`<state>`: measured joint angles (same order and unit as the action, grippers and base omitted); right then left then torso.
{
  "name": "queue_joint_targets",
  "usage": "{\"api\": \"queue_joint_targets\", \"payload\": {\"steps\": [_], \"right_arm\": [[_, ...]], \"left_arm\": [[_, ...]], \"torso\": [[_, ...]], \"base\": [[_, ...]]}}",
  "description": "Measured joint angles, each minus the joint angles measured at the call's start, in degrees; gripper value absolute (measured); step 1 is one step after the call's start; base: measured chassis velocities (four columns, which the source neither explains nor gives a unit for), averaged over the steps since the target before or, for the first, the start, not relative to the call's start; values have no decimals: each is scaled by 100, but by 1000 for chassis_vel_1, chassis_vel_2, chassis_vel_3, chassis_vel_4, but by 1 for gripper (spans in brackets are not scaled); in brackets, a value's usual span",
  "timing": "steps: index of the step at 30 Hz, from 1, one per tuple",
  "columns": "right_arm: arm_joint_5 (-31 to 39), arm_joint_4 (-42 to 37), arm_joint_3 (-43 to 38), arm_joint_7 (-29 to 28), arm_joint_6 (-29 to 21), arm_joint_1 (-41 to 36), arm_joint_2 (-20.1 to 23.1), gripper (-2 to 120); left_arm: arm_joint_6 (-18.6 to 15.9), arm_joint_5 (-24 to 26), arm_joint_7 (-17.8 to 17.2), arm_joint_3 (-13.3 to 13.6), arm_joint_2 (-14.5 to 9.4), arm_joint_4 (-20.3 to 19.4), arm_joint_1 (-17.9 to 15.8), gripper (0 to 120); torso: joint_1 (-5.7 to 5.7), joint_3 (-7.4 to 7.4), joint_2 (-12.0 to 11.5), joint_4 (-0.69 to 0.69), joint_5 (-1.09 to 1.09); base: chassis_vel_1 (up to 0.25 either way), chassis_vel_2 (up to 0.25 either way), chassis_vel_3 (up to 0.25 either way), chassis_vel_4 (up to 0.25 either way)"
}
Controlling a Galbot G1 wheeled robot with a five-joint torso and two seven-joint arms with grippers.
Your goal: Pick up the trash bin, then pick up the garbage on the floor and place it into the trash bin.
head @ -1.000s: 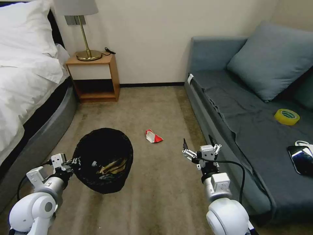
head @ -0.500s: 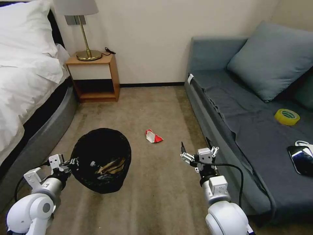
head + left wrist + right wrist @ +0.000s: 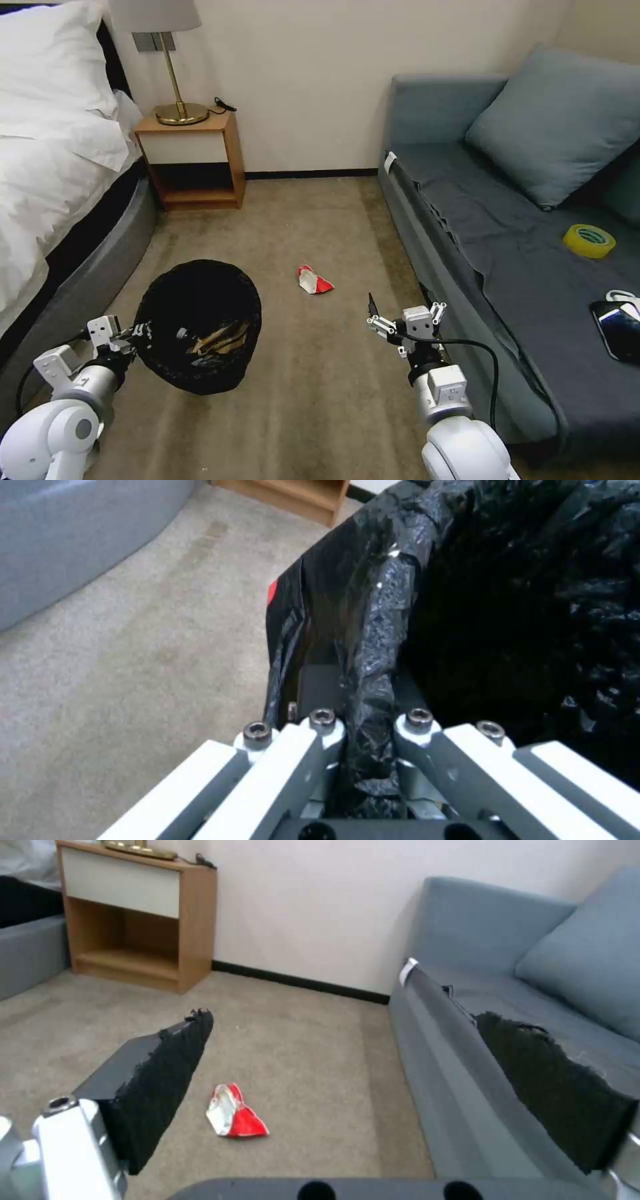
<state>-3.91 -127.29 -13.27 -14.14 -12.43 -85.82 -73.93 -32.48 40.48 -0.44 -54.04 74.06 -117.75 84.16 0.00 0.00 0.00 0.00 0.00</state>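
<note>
The left gripper (image 3: 137, 329) has its fingers (image 3: 313, 740) pressed together on a fold of black liner at the rim of the trash bin (image 3: 200, 320); in the left wrist view the pinched plastic hides the fingertips and the bin's mesh, and the bin's inside is a black mass with no detail. From the head, brown and pale scraps lie at the bottom of the bin, too dim to name piece by piece.

The right gripper (image 3: 402, 309) hangs over the carpet with its fingers (image 3: 167, 1080) spread wide and nothing between them. The red-and-white crumpled wrapper (image 3: 233, 1112) lies on the floor ahead of those fingertips, apart from them, between the bin and the grey sofa (image 3: 467, 200). The sofa's edge runs just beside the outer finger.

On the sofa seat sit a yellow tape roll (image 3: 588, 240) and a black phone (image 3: 617, 327), cut off at the frame. A wooden nightstand (image 3: 193, 160) stands beyond the bin, against the wall.
</note>
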Motion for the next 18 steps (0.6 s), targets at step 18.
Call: {"api": "queue_joint_targets", "payload": {"steps": [18], "right_arm": [[2, 42, 15, 25, -23, 4, 6, 100]], "left_arm": [[4, 39, -1, -11, -92, 88, -97, 3]], "torso": [[0, 0, 0, 0, 0]], "base": [[-55, 54, 55, -45]]}}
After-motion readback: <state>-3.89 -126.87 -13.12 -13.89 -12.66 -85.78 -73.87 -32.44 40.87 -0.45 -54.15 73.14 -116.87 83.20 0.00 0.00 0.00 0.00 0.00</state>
